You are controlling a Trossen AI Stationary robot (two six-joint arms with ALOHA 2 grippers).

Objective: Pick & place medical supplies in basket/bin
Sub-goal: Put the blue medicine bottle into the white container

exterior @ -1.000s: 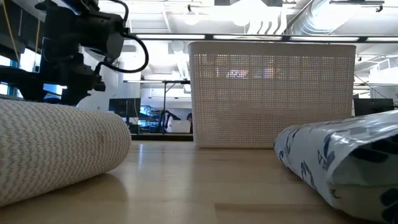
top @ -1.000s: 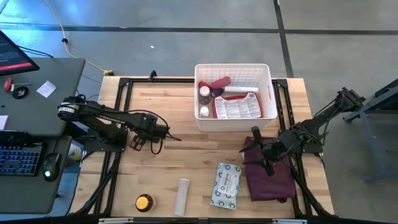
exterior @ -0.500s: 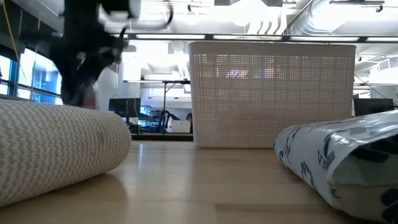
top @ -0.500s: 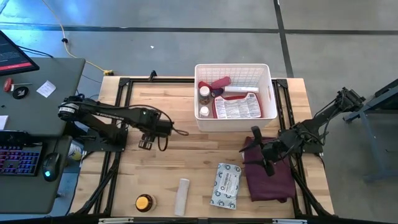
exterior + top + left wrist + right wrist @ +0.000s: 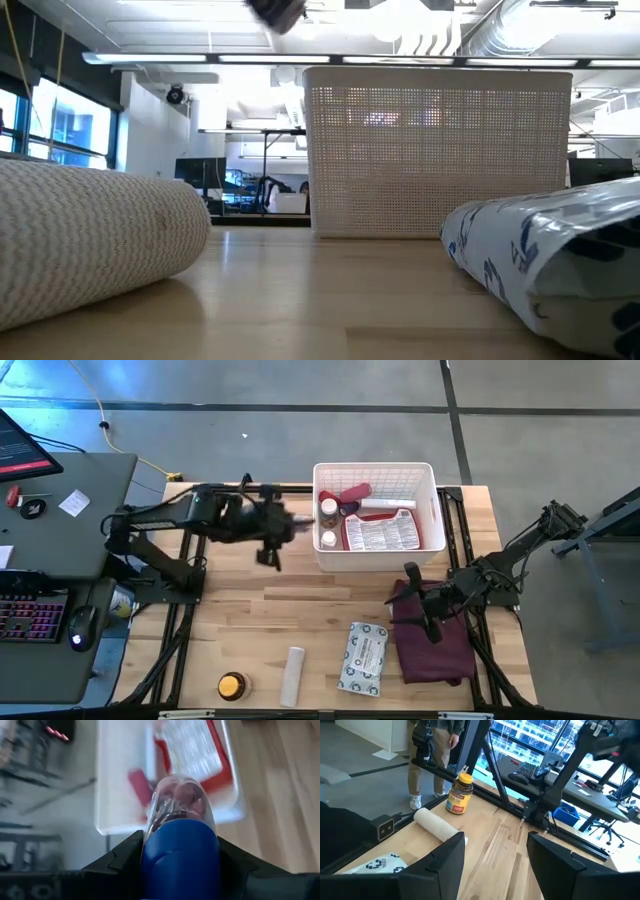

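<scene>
My left gripper [image 5: 272, 545] hangs high over the table just left of the white lattice basket [image 5: 433, 510], shut on a small clear bottle with a blue cap [image 5: 180, 820]. The basket holds a red case [image 5: 380, 532], small bottles and tubes. My right gripper [image 5: 428, 622] hovers open above a maroon cloth [image 5: 440, 650], with nothing between its fingers [image 5: 440, 865]. A white roll [image 5: 293, 675], a grey-white packet [image 5: 363, 658] and an orange-lidded bottle [image 5: 232, 685] lie on the table near its front edge. My left gripper pinches the bottle between its two fingers at the blue cap's sides [image 5: 150, 857]. The bottle lies along the fingers, with its clear end [image 5: 182, 795] pointing away from the wrist toward the basket. It is lifted clear of the table and slants downward.
In the low view the roll [image 5: 90, 235] and the packet [image 5: 545, 250] lie close in front and the basket wall [image 5: 435, 150] stands behind them. A desk with a keyboard [image 5: 30, 615] stands left of the table. A person's legs [image 5: 427, 765] show beyond the table.
My left gripper has risen steeply from near the table top and swung toward the far edge and the basket. It has tipped from pointing down to slanting forward. The bottle has gone up with it, clear of the table.
</scene>
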